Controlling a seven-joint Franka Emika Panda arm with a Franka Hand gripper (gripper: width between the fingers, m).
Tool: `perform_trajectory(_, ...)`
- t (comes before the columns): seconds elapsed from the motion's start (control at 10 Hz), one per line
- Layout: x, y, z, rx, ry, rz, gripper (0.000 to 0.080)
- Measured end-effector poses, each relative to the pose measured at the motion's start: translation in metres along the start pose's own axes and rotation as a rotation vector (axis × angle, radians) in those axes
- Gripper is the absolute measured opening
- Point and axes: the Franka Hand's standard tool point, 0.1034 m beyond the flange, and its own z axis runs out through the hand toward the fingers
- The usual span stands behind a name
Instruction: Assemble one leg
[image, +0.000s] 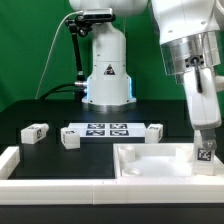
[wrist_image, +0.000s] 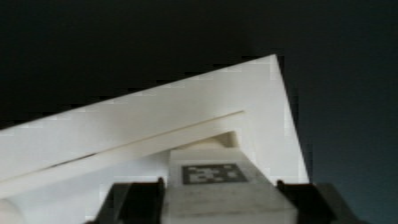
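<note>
The gripper (image: 204, 150) clasps 1 leg (image: 204, 153) between its fingers and holds it upright at a corner of the large white square piece (image: 150, 162), on the exterior view's right. In the wrist view the leg (wrist_image: 214, 180) sits between the 2 dark fingers (wrist_image: 125, 203), its marker tag facing the camera, with the pointed corner of the white piece (wrist_image: 214, 100) just beyond it.

The step in hand looks like seating this leg into that corner. Whether it already touches the piece cannot be told from either view. The next move probably calls for a careful downward push, keeping the leg square to the corner, then a twist or a release once it sits firm; a tilt here could jam it.

3 more legs (image: 34, 132) wait on the black table (image: 30, 115): 1 far to the exterior view's left, and 1 at each end of the marker board (image: 106, 130). A low white rim (image: 20, 158) borders the table's near edge. Behind stands the arm's white base (image: 106, 70) against a green backdrop (image: 35, 50).
</note>
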Motion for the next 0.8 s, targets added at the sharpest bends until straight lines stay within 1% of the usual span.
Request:
perform_trajectory(0.3, -0.0002, 0.0002, 0.0005, -0.003, -0.012, 0.141, 0.0296)
perform_trajectory(0.4, -0.0006, 0.0006, 0.0007, -0.003, -0.012, 0.143, 0.0369)
perform_trajectory(0.5, -0.0007, 0.0007, 0.0007, -0.003, -0.012, 0.138, 0.0369)
perform_trajectory(0.6, -0.0008, 0.0007, 0.0007, -0.003, -0.012, 0.135, 0.0550)
perform_trajectory(0.7, -0.0006, 0.0004, 0.0003, -0.001, -0.013, 0.080, 0.0550)
perform_trajectory(0.8, 0.0001, -0.0006, -0.0015, 0.004, -0.014, 0.005, 0.0631)
